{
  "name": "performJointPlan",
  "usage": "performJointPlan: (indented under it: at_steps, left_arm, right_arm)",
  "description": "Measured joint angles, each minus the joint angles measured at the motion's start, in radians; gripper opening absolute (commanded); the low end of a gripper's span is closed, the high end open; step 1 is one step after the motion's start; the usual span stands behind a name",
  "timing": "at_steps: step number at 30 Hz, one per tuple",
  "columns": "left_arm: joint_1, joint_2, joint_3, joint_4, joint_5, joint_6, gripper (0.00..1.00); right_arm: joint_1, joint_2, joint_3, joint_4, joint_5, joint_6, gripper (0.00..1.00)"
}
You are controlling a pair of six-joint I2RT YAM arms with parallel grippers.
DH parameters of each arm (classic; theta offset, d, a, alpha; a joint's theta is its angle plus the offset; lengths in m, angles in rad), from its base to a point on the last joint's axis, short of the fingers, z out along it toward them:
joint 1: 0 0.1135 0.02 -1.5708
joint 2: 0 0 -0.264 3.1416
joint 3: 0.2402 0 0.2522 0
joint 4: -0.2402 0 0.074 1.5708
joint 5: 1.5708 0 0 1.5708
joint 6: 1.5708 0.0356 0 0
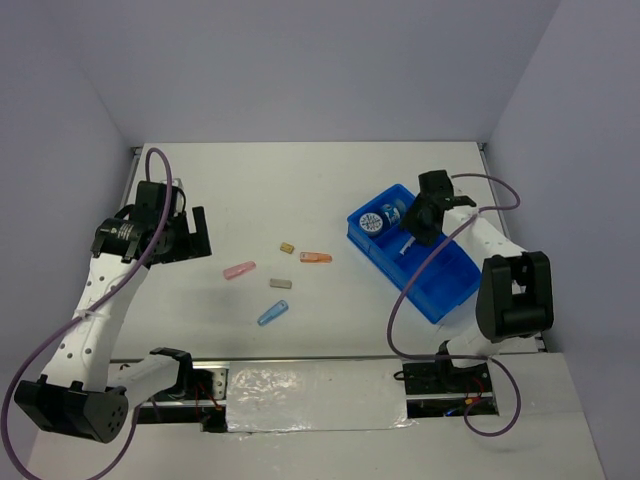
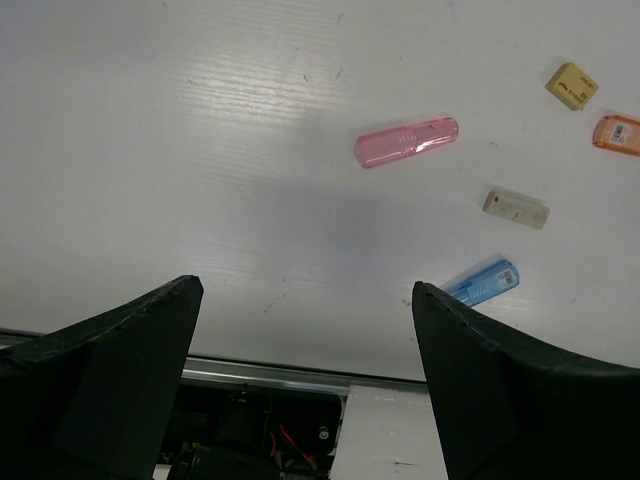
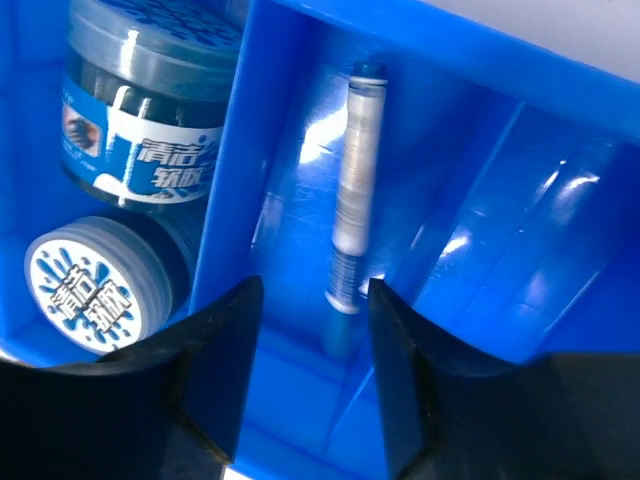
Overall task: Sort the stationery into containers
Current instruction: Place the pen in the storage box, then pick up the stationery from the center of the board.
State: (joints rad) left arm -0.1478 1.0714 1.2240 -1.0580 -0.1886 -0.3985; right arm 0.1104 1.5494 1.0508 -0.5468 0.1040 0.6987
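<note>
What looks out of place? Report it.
Nothing damaged or spilled. Five pieces lie loose on the table, outside the blue tray: pink piece, orange piece, light-blue piece, tan block, grey block.

The left arm point(image 1: 95, 292) rises from its base at 7 o'clock to 9 o'clock, where the left gripper point(image 1: 199, 236) faces 3 o'clock, jaws spread wide. The right arm point(image 1: 512, 290) bends at 4 o'clock. The right gripper point(image 1: 412, 228) tilts down toward 10 o'clock, jaws parted about halfway.
</note>
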Motion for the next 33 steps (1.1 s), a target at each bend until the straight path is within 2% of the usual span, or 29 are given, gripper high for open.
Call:
performJointPlan:
  at_steps: [3, 6, 8, 12, 13, 15, 16, 19, 24, 33]
  left_arm:
    - [0.000, 0.000, 0.000, -0.001, -0.002, 0.000, 0.99]
    - [0.000, 0.000, 0.000, -0.002, -0.008, -0.001, 0.99]
    - [0.000, 0.000, 0.000, -0.002, -0.012, -0.006, 0.99]
    - [0.000, 0.000, 0.000, 0.001, -0.015, -0.029, 0.99]
    - [0.000, 0.000, 0.000, 0.003, -0.011, -0.032, 0.99]
    - [0.000, 0.003, 0.000, 0.009, 0.007, -0.033, 0.99]
    - [0.000, 0.006, 0.000, 0.012, 0.019, -0.033, 0.99]
    - [0.000, 0.019, 0.000, 0.024, 0.055, -0.027, 0.99]
    - [0.000, 0.033, -0.003, 0.040, 0.085, -0.023, 0.99]
    - [0.000, 0.033, -0.018, 0.041, 0.097, -0.008, 0.99]
  right_arm:
    - [0.006, -0.003, 0.022, -0.002, -0.005, -0.002, 0.63]
    - [0.051, -0.031, 0.062, -0.006, 0.025, -0.050, 0.62]
    - [0.127, -0.055, 0.103, 0.006, 0.045, -0.130, 0.61]
    - [0.389, -0.072, 0.201, 0.083, -0.096, -0.362, 0.63]
    - [0.445, -0.055, 0.229, 0.083, -0.132, -0.423, 0.65]
    - [0.519, 0.002, 0.278, 0.080, -0.207, -0.520, 0.82]
    - [0.537, 0.041, 0.303, 0.075, -0.236, -0.563, 0.89]
    - [0.546, 0.184, 0.372, 0.040, -0.266, -0.676, 0.89]
    - [0.559, 0.394, 0.472, -0.063, -0.220, -0.808, 0.85]
    - [0.619, 0.520, 0.515, -0.109, -0.212, -0.894, 0.80]
